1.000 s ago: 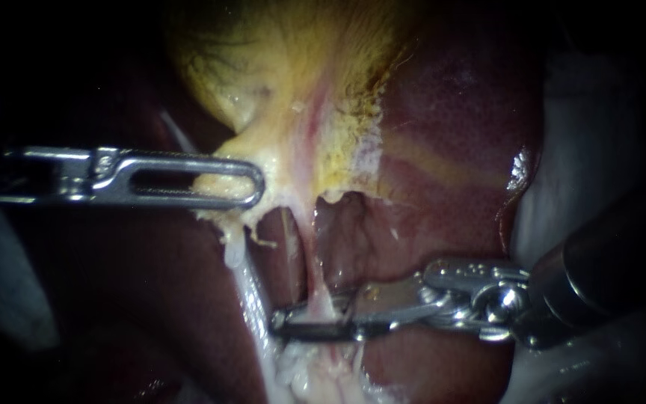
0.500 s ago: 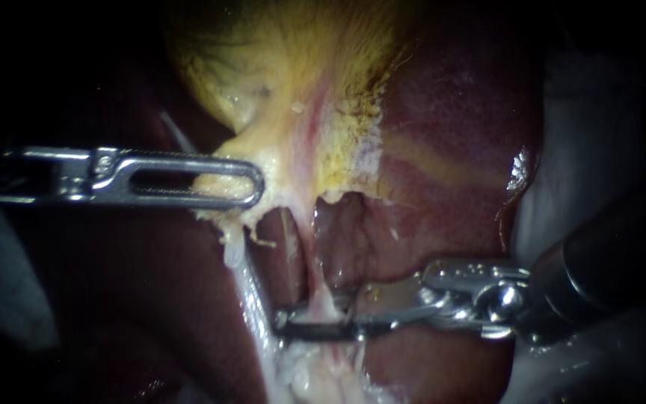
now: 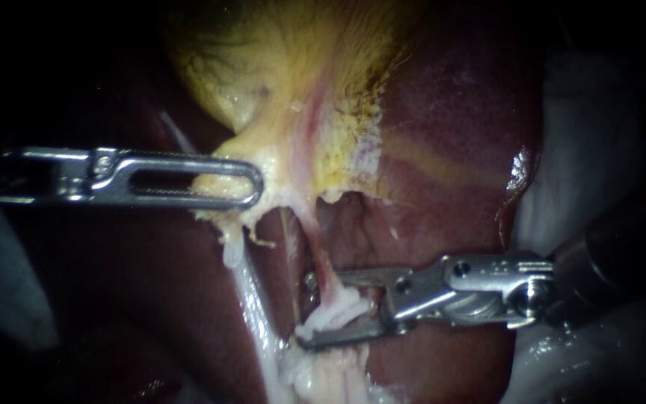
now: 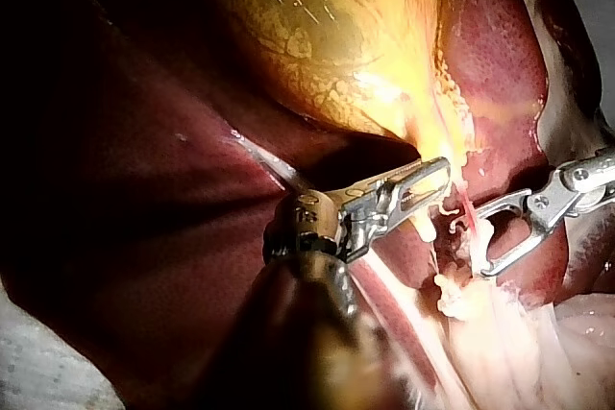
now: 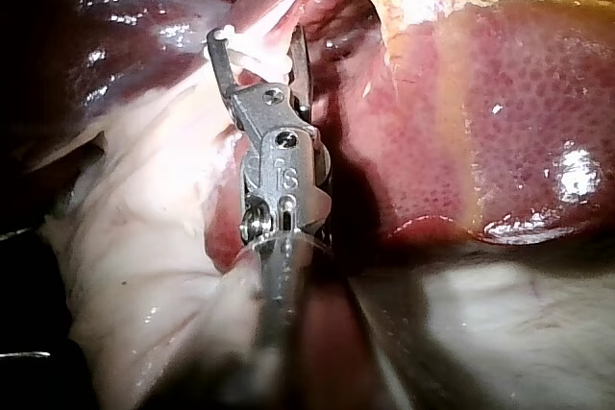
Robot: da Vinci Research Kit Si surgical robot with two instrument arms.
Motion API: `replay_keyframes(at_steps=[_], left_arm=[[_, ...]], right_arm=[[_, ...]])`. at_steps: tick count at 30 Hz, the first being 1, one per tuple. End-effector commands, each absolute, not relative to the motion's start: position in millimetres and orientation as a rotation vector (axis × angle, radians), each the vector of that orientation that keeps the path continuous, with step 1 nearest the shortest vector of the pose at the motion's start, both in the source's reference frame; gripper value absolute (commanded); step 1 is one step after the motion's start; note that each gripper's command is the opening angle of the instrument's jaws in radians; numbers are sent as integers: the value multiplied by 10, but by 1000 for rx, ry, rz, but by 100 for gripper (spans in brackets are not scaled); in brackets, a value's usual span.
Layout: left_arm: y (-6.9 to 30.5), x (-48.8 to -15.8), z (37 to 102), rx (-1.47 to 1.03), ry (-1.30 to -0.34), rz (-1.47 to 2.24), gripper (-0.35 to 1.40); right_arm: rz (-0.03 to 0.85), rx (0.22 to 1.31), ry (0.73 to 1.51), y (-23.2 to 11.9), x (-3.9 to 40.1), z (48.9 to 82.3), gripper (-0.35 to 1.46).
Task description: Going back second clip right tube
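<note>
My right instrument (image 3: 306,310) comes in from the right, its jaws open with a clear gap. The pinkish right tube (image 3: 318,262) runs down between them and has a white clip on it (image 3: 332,313) at jaw level. The right wrist view shows the same open jaws (image 5: 258,40) astride the pale tube (image 5: 258,62). My left instrument (image 3: 252,182) is shut on the yellow neck of the gallbladder (image 3: 263,67) and holds it taut. The white left tube (image 3: 250,288) runs down beside the right one.
Dark red liver (image 3: 443,135) lies behind and to the right of the tubes. Pale cloth (image 3: 585,150) borders the liver at the far right. In the left wrist view my right instrument (image 4: 480,240) sits just beyond my left instrument (image 4: 437,175).
My right instrument's jaws, shut across the right tube before, have opened and rolled. The tube shows a white clip between them. My left instrument has held still.
</note>
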State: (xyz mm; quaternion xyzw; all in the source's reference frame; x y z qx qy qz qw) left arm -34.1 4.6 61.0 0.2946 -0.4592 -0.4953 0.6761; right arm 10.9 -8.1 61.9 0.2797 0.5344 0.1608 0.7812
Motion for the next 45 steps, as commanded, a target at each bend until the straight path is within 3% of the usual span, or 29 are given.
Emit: replay_keyframes(at_steps=[1, 21, 32, 45], left_arm=[[46, -341, 610, 663, -1033, -1113, -35], [46, -340, 611, 662, -1033, -1112, -35], [45, -340, 613, 661, -1033, -1112, -35], [44, -358, 664, 639, -1030, -1101, -35]], right_arm=[[336, 602, 1158, -79, 106, 617, 50], [316, 499, 1159, -33, 59, 587, 50], [279, 415, 1241, 7, 35, 545, 50], [245, 390, 1244, 9, 27, 541, 50]])
